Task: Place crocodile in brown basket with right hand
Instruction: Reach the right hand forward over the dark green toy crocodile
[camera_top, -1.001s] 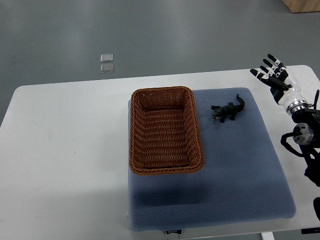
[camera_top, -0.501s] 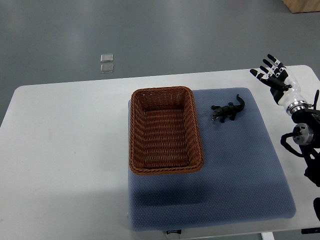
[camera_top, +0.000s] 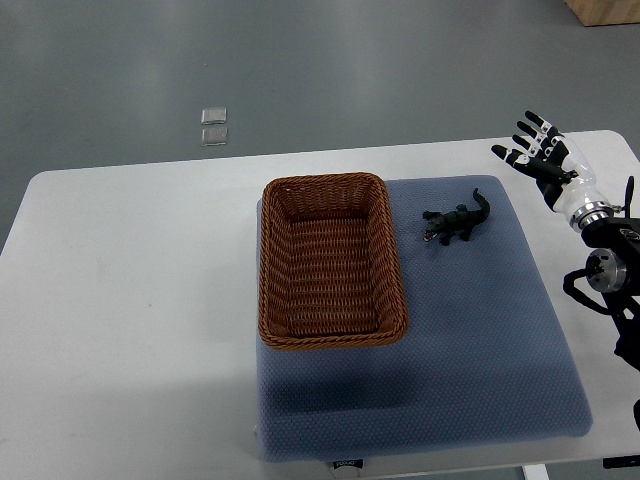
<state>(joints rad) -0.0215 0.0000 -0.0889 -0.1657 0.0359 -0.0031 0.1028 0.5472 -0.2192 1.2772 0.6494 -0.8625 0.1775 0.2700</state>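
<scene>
Right robot hand (camera_top: 541, 158) is at the right edge of the frame, upper part, above the bench (camera_top: 130, 300) corner. We see its fingers spread, gripping nothing. Crocodile (camera_top: 457, 221) lies on the blue mat (camera_top: 480, 330), right of center, with its tail pointing to the upper right, well apart from the hand. Brown basket (camera_top: 325, 181) sits along the mat's left side at frame center, just left of the crocodile and not touching it. We note two small clear squares (camera_top: 213, 127) on the floor, upper left.
</scene>
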